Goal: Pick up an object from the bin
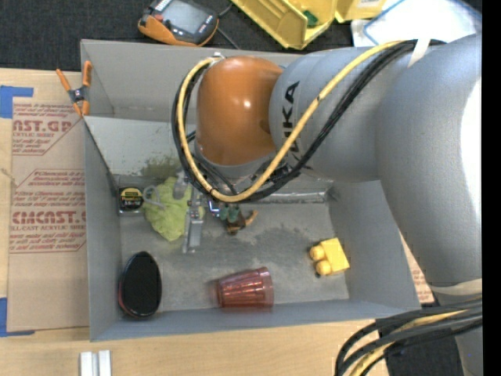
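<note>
Gripper (192,227) centre-left, just right of yellow-green crumpled lump (166,212); opening unreadable. Centre your descent on lump, clear of tape measure (131,200).

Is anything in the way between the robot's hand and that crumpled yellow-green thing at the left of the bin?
Nothing visible does. The hand is right at the edge of the crumpled yellow-green thing. The tape measure lies on that thing's far side, and the small brown thing lies on the hand's other side.
</note>
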### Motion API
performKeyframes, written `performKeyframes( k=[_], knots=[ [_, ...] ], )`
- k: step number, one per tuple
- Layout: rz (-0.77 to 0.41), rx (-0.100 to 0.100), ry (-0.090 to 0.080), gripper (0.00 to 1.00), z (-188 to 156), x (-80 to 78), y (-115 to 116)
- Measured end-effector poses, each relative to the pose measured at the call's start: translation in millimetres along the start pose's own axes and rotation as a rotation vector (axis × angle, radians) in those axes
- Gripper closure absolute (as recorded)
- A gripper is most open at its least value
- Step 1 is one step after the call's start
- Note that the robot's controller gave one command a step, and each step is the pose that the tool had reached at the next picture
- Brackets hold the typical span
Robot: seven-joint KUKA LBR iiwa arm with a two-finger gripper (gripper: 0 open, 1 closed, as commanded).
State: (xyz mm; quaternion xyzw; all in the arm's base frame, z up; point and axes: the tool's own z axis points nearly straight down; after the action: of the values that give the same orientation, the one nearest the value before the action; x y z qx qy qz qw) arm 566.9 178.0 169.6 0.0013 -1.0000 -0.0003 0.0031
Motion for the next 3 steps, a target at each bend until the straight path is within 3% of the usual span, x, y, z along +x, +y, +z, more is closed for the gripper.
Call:
performKeyframes(
  k=[1, 2, 3],
  knots=[
    [0.002, -0.001, -0.008, 0.00, -4, -2.2, -1],
    [-0.028, -0.007, -0.028, 0.00, 95, -14.9, -1],
    [-0.073, -0.005, -0.023, 0.00, 60, -13.5, -2]
  ],
)
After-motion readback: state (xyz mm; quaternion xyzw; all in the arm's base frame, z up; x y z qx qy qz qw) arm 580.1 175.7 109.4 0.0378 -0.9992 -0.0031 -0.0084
